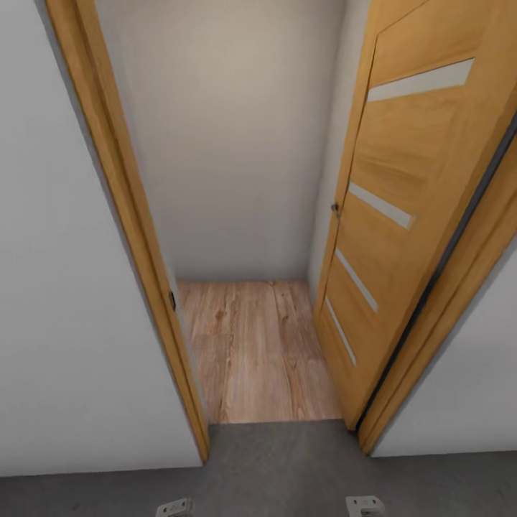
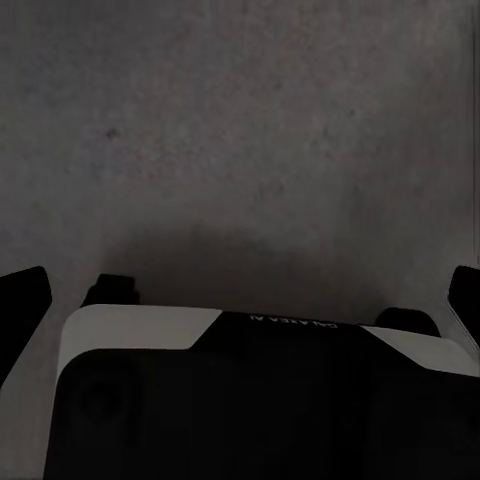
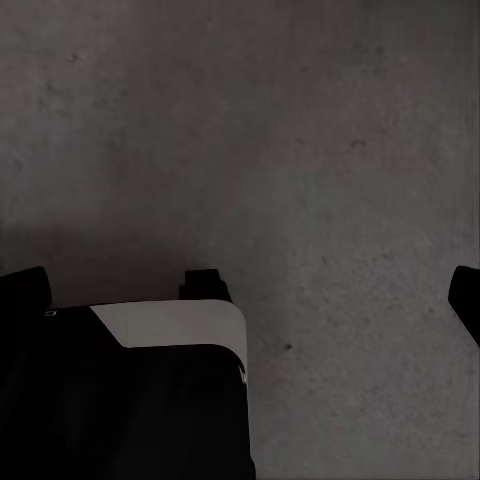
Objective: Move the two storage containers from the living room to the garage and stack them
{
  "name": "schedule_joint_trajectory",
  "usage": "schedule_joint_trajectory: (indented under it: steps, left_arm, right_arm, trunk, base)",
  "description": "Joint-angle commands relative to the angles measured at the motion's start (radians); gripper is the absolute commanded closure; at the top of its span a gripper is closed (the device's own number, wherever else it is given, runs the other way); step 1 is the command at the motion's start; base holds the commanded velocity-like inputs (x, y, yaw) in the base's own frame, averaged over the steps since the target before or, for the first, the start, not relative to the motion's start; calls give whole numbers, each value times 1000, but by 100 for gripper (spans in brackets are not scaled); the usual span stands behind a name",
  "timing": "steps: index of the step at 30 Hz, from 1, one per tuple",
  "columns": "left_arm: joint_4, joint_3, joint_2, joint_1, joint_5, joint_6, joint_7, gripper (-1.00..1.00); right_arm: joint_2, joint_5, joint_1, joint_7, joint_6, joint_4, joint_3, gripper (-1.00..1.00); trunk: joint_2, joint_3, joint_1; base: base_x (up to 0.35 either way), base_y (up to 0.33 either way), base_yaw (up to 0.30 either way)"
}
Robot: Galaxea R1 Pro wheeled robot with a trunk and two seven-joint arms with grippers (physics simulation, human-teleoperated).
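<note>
The two storage containers are out of view. I stand on the garage's dark grey concrete floor (image 1: pixel 287 467), facing an open doorway. Beyond its threshold lies light wood-plank flooring (image 1: pixel 251 352) that ends at a plain pale wall (image 1: pixel 230 143). My left gripper (image 2: pixel 240 295) hangs open over the concrete floor (image 2: pixel 250 120), its two dark fingertips (image 2: pixel 22 300) far apart with nothing between them. My right gripper (image 3: pixel 245 295) is open too, with empty fingertips (image 3: pixel 466 300) over the concrete (image 3: pixel 330 150).
A wooden door (image 1: pixel 402 215) with pale glass strips stands swung open on the doorway's right. The wooden frame post (image 1: pixel 136 237) bounds the left side, with grey-white wall (image 1: pixel 64 287) beside it. My white and black base (image 2: pixel 250 400) shows under the left gripper.
</note>
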Motion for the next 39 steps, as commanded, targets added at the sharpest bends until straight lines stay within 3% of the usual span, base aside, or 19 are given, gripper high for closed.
schedule_joint_trajectory:
  steps: [1, 19, 30, 39]
  left_arm:
    - [-2, 8, -1, 0, 0, 7, -6, -100]
    - [-2, 8, -1, 0, 0, 7, -5, -100]
    - [-2, 8, -1, -1, 0, 7, -5, -100]
    - [-2, 8, -1, 0, 0, 7, -5, -100]
  right_arm:
    - [0, -7, 0, -5, 7, -2, 9, -100]
    - [0, -7, 0, -5, 7, -2, 9, -100]
    - [0, -7, 0, -5, 7, -2, 9, -100]
    - [1, -7, 0, -6, 7, -2, 9, -100]
  trunk:
    - [-2, -2, 1]
    - [-2, -2, 1]
    - [-2, -2, 1]
    - [-2, -4, 1]
  base:
    - [322, -66, 0]
    - [270, -191, -147]
    - [228, -236, 0]
    - [133, -110, 210]
